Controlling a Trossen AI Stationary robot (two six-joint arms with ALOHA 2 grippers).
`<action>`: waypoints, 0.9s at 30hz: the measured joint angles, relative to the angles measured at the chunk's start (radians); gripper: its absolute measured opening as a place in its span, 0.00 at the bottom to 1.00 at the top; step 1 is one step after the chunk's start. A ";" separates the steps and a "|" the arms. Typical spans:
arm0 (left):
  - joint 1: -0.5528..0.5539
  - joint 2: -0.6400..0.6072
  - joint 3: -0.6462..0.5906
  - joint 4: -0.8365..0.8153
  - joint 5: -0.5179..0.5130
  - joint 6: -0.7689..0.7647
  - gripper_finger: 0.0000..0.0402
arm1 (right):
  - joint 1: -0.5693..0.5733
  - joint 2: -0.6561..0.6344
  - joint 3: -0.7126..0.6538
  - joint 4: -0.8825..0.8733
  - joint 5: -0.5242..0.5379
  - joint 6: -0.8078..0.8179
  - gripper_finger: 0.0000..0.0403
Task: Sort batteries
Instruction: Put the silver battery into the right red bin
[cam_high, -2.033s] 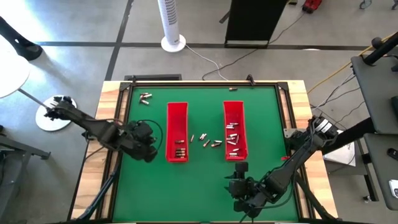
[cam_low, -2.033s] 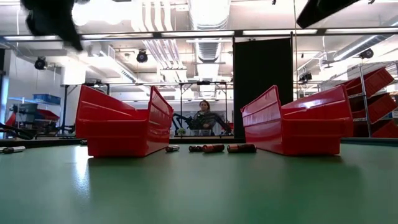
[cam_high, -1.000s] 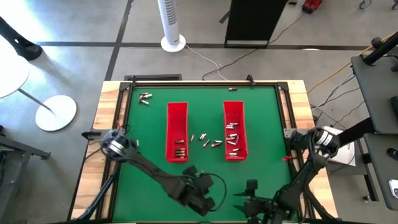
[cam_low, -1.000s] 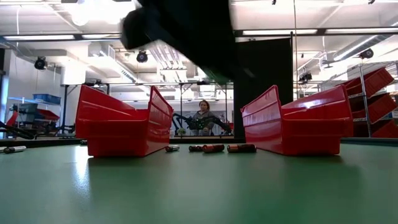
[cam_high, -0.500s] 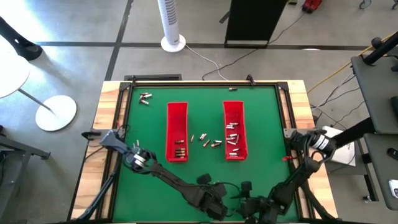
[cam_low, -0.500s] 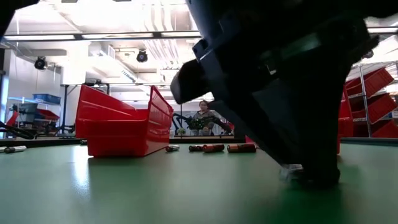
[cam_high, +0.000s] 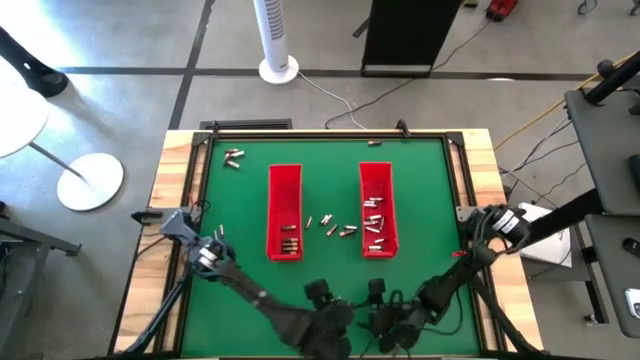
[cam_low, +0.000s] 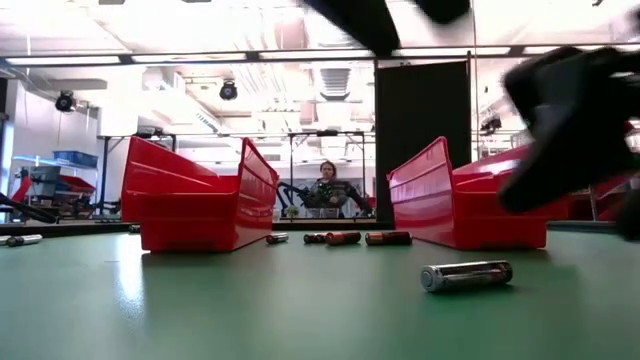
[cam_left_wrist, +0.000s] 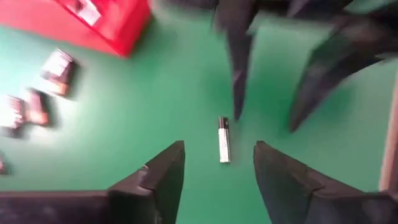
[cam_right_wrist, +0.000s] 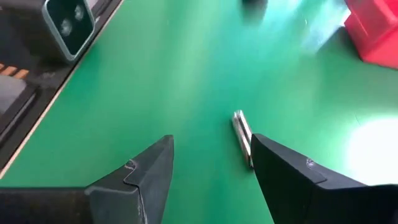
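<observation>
Left wrist view shows the left gripper open above one battery lying loose near the table's front edge, apparently for the open right gripper to pick up.

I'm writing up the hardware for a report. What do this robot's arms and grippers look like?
Both arms are dark, near black, built of slender jointed links with light silvery joint housings near their bases. The left gripper has two broad, matte dark fingers tapering to blunt wedge tips. The right gripper has the same pair of angular dark fingers. Small light marks show on the right gripper's fingers.
</observation>
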 joint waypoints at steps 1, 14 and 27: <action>-0.018 -0.017 0.000 -0.018 -0.037 -0.002 0.44 | -0.017 0.000 -0.002 0.019 -0.021 -0.021 0.51; -0.094 -0.067 -0.044 -0.144 -0.024 -0.073 0.43 | -0.167 0.081 0.001 0.082 -0.195 -0.084 0.42; -0.083 -0.072 -0.090 0.167 0.134 0.093 0.38 | -0.178 0.153 -0.005 0.058 -0.290 -0.011 0.10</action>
